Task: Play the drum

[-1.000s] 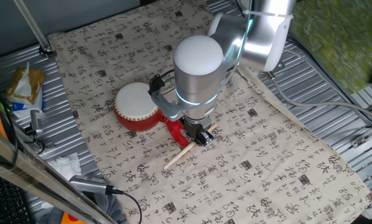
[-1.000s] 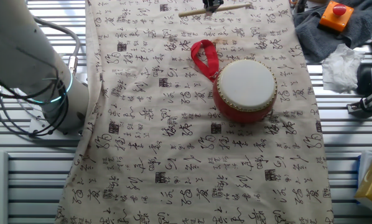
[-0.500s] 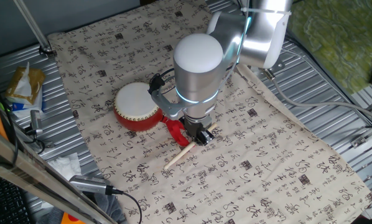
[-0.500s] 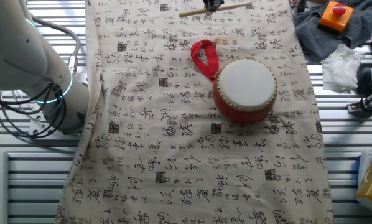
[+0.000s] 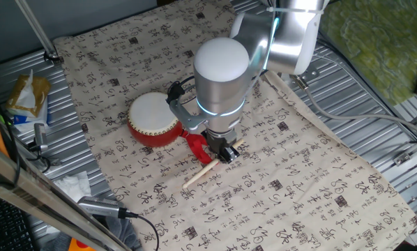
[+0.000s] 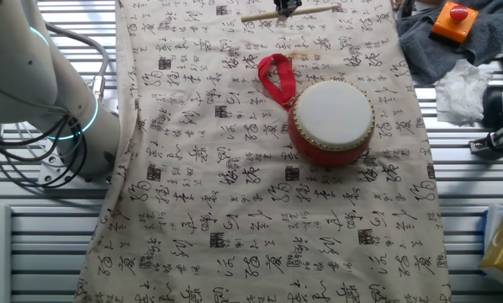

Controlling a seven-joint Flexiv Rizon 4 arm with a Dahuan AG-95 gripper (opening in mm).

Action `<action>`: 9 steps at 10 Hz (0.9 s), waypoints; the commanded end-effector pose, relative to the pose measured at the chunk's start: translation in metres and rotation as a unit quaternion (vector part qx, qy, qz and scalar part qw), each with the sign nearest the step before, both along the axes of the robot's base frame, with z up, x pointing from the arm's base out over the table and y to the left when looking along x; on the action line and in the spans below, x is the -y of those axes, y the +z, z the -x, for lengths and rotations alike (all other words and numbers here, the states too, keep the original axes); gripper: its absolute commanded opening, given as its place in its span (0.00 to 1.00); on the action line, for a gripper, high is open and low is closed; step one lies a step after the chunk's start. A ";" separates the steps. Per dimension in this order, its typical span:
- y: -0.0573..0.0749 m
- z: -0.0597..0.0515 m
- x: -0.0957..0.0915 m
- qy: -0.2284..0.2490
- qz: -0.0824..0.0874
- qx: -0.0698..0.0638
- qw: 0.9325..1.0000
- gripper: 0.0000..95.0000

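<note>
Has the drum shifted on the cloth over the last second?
No. The drum sits at the same spot against the printed characters on the cloth in both views.

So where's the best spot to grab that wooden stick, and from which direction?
Probably from straight above, near the middle of the stick, with the jaws across its width. It is held above the cloth, thin and straight, with open cloth on both long sides. The gripper is already holding it, beside the drum.
</note>
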State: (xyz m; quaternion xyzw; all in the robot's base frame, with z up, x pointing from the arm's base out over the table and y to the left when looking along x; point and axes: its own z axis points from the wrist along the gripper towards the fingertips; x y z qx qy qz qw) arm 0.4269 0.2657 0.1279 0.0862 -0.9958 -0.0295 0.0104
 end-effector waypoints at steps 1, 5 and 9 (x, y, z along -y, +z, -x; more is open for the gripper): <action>0.000 0.000 0.001 -0.010 0.000 0.000 1.000 0.00; 0.000 0.000 0.001 -0.013 -0.001 0.006 1.000 0.00; 0.000 0.000 0.001 0.001 0.002 0.006 1.000 0.00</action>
